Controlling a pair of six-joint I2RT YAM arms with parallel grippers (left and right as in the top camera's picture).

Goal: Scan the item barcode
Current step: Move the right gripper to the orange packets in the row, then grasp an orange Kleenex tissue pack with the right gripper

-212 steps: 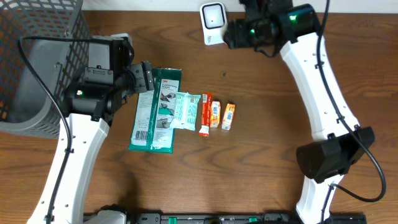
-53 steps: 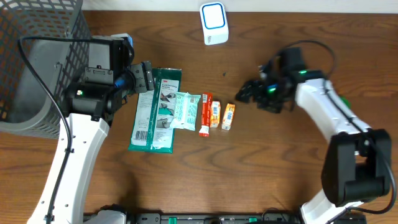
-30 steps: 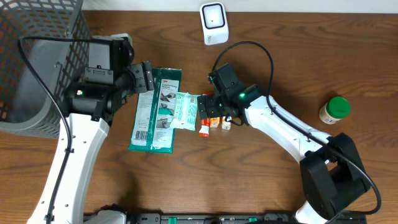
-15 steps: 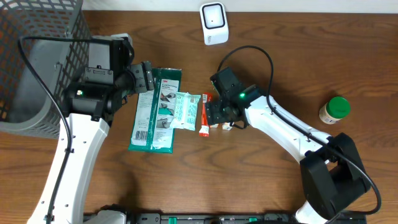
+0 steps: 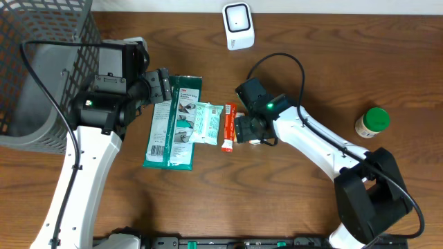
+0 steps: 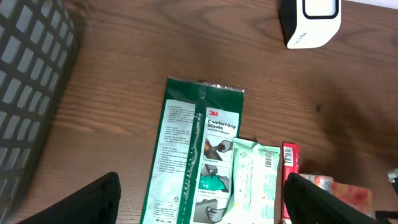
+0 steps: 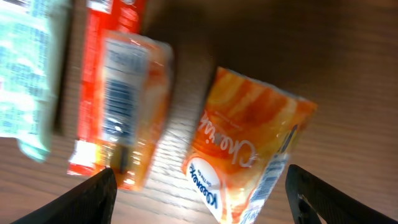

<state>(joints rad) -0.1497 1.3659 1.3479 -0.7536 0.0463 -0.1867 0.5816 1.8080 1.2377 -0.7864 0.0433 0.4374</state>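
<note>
In the right wrist view, an orange snack packet (image 7: 249, 149) lies on the wood. My right gripper (image 7: 202, 202) is open and straddles it, its fingers (image 7: 93, 199) clear of both sides. A second orange packet (image 7: 134, 106) with a barcode and a red packet (image 7: 102, 37) lie just to the left. From overhead, the right gripper (image 5: 250, 128) covers both orange packets beside the red packet (image 5: 229, 128). The white scanner (image 5: 237, 25) stands at the far edge. My left gripper (image 6: 202, 205) hangs open above the green glove package (image 6: 199, 149).
A wire basket (image 5: 41, 62) fills the far left corner. A green-capped bottle (image 5: 372, 122) stands at the right. A white-and-green pouch (image 5: 205, 122) overlaps the green package (image 5: 173, 124). The right arm's cable (image 5: 277, 59) loops above the packets.
The right arm swung in from the far edge to the packets in the middle, leaving the green-capped bottle standing at the right. It then settled over the orange packets. The left arm has not moved.
</note>
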